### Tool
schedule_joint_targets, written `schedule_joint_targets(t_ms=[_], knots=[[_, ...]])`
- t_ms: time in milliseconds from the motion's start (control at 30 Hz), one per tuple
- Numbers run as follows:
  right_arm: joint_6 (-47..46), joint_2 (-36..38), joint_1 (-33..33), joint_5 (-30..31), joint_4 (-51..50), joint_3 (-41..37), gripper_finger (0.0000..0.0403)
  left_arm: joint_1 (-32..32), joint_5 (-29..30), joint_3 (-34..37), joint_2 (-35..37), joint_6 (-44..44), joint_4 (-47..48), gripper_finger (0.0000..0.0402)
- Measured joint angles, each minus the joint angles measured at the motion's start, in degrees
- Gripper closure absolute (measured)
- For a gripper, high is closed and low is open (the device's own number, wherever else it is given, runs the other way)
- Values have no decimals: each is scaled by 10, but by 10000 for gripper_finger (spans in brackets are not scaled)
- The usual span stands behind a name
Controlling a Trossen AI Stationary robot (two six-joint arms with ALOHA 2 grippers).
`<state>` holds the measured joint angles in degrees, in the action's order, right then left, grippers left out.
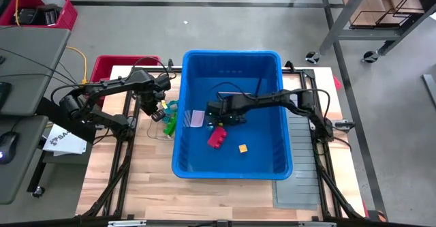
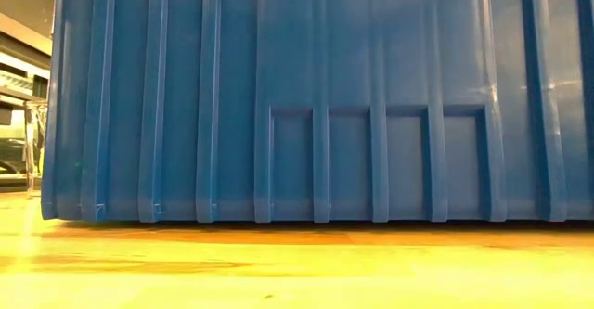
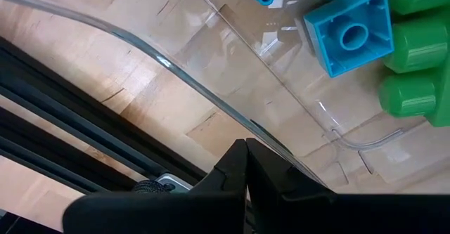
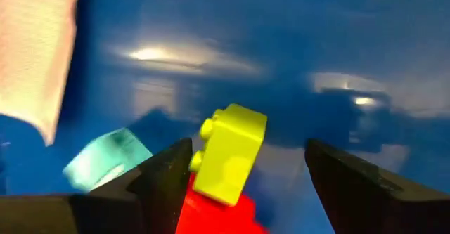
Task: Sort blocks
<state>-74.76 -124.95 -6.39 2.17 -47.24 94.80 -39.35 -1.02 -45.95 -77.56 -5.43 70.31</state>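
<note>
Blocks are sitting in 2 places: some are lying loose in the blue bin [image 1: 269, 63], others are lying in a clear tray [image 3: 211, 100] beside it. The right gripper [image 4: 246, 185], fingers spread, is straddling a yellow block [image 4: 228, 153], likely to pinch it. The left gripper [image 3: 245, 165], fingers pressed together, is hovering over the tray's edge.

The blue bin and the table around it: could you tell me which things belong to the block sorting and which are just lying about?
Job:
- yellow block between the open right gripper
- red block
- orange block
- teal block and green blocks in the clear tray, near the shut left gripper
- blue bin

Lying about:
- red crate
- grey panel
</note>
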Motion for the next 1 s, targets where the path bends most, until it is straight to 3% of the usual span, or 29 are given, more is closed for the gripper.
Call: schedule_joint_targets(t_ms=[100, 200, 400, 600, 800, 900, 1000], knots=[[-3, 0, -2, 8, 0, -9, 141, 0, 0, 0, 0, 0, -1, 401], [9, 0, -3, 13, -8, -10, 177, 0, 0, 0, 0, 0, -4, 401], [26, 0, -3, 52, -14, -10, 332, 0, 0, 0, 0, -3, -9, 402], [112, 0, 8, 77, -47, 38, 333, 0, 0, 0, 0, -3, -9, 402], [210, 0, 37, 178, -74, 191, 333, 0, 0, 0, 0, -3, -10, 401], [263, 0, 53, 234, -12, 264, 333, 0, 0, 0, 0, -4, -10, 401], [332, 0, 60, 249, 91, 310, 333, 0, 0, 0, 0, -4, -10, 401]])
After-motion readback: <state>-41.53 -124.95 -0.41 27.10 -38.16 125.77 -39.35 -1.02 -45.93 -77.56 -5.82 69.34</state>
